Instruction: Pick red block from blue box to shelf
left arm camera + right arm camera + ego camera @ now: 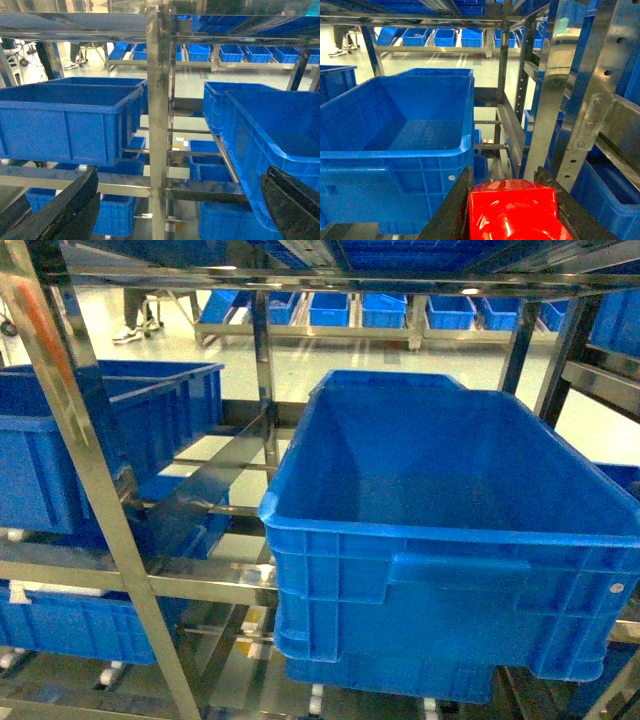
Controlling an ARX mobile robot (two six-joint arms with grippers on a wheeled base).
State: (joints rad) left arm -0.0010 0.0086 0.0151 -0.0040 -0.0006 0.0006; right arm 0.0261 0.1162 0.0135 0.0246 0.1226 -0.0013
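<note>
The glossy red block fills the bottom of the right wrist view, and my right gripper is shut on it with a black finger on each side. It hangs in front of the steel shelf, just right of a large royal-blue crate. My left gripper is open with nothing between its fingers and faces a shelf upright. The blue box is in view. Neither gripper shows in the head view, where the shelf fills the frame.
An empty royal-blue ribbed crate sits on the shelf tier ahead, and another crate stands to its left. More crates occupy lower and farther tiers. Bare rails run between the two crates. A person's feet stand far back.
</note>
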